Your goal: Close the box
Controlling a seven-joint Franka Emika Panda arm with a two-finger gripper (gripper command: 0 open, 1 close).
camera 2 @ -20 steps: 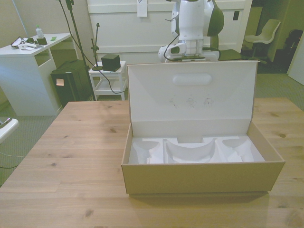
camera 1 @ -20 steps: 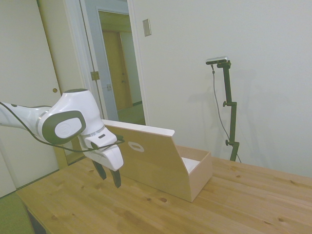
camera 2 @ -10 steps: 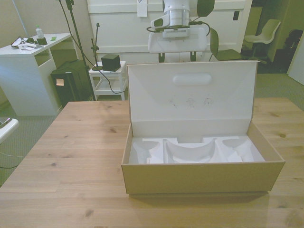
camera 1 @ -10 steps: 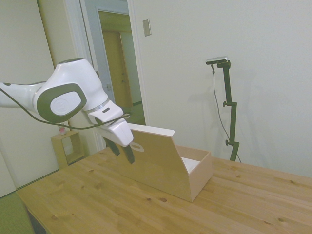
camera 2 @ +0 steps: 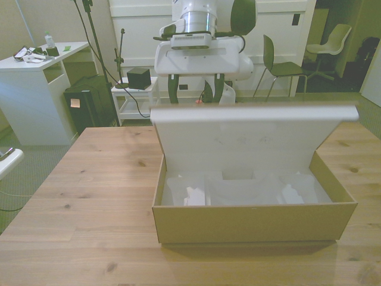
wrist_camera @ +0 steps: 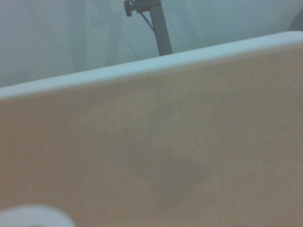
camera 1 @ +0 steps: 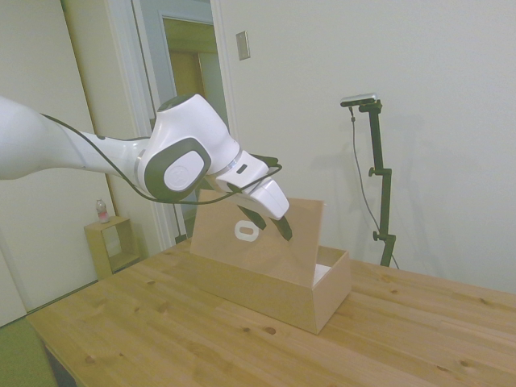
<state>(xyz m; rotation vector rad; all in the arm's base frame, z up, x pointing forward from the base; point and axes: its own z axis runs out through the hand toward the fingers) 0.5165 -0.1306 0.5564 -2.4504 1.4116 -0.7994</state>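
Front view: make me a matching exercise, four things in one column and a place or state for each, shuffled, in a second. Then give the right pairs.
Things:
1. lid
2. hand
3. box
4. small black cube

Places or states:
A. on a white shelf beyond the table, toward the front view's left
B. tilted forward over the whitish inside, not yet shut
C. on the wooden table, still open
D. behind the lid's upper edge, dark fingers pointing down

Pairs: 1-B, 2-D, 3-C, 4-A
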